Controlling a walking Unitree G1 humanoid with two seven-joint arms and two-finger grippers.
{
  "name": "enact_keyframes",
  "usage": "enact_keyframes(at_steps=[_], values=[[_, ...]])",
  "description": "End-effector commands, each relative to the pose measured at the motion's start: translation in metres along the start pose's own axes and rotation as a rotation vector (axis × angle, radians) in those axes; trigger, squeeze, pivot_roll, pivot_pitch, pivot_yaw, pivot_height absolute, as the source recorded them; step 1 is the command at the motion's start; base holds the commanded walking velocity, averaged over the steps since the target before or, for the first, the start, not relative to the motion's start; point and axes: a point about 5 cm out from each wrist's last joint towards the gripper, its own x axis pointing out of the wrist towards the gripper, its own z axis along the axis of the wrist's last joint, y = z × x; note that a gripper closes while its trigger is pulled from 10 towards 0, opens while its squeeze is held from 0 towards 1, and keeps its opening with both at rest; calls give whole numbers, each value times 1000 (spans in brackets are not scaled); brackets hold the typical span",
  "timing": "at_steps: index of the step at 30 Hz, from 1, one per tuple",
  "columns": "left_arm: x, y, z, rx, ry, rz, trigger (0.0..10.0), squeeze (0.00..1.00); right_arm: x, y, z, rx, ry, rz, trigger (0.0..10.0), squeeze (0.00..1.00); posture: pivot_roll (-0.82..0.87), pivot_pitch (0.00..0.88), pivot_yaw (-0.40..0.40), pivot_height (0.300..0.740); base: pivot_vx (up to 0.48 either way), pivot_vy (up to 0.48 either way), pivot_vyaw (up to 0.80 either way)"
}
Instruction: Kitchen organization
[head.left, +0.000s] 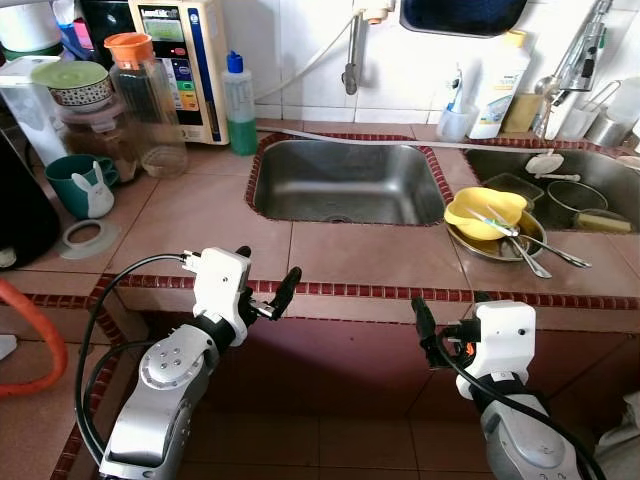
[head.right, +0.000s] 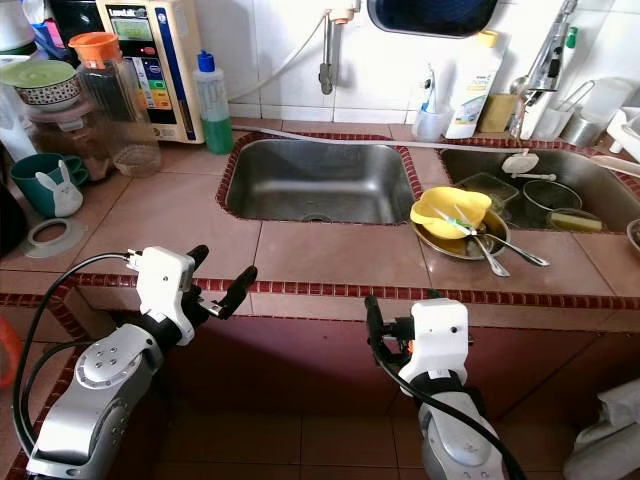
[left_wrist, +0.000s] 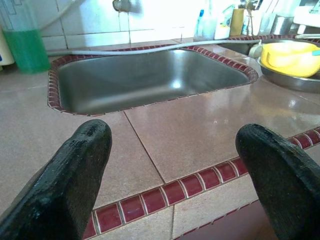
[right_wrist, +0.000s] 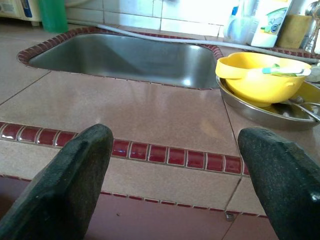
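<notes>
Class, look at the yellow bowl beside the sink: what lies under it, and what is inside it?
The yellow bowl sits on a metal plate on the counter. A utensil with a green handle rests in it. The bowl's bottom is hidden by its wall.

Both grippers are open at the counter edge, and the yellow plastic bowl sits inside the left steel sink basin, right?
Not quite. The yellow plastic bowl rests on a round metal plate on the tiled counter, beside the left steel sink basin, as the left eye view shows. The left gripper and right gripper are open.

bright, even light | glare in sink (left_wrist: 175, 84) | near fingers (right_wrist: 75, 185) blurred
</notes>
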Motion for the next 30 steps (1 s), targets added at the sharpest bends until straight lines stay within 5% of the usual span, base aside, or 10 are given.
enact_keyframes(at_steps=[1, 6, 30], values=[[0, 1, 0, 14, 12, 0, 10000, 0, 0, -1, 1, -3, -5, -6, 10000, 0, 95, 0, 2, 740, 0, 0, 0], [0, 0, -1, 8, 12, -3, 10000, 0, -1, -1, 1, -3, -4, -7, 10000, 0, 92, 0, 4, 740, 0, 382, 0], [3, -1, 12, 4, -70, -16, 10000, 0, -3, 3, 20, -18, -93, 33, 10000, 0, 82, 0, 6, 740, 88, 0, 0]])
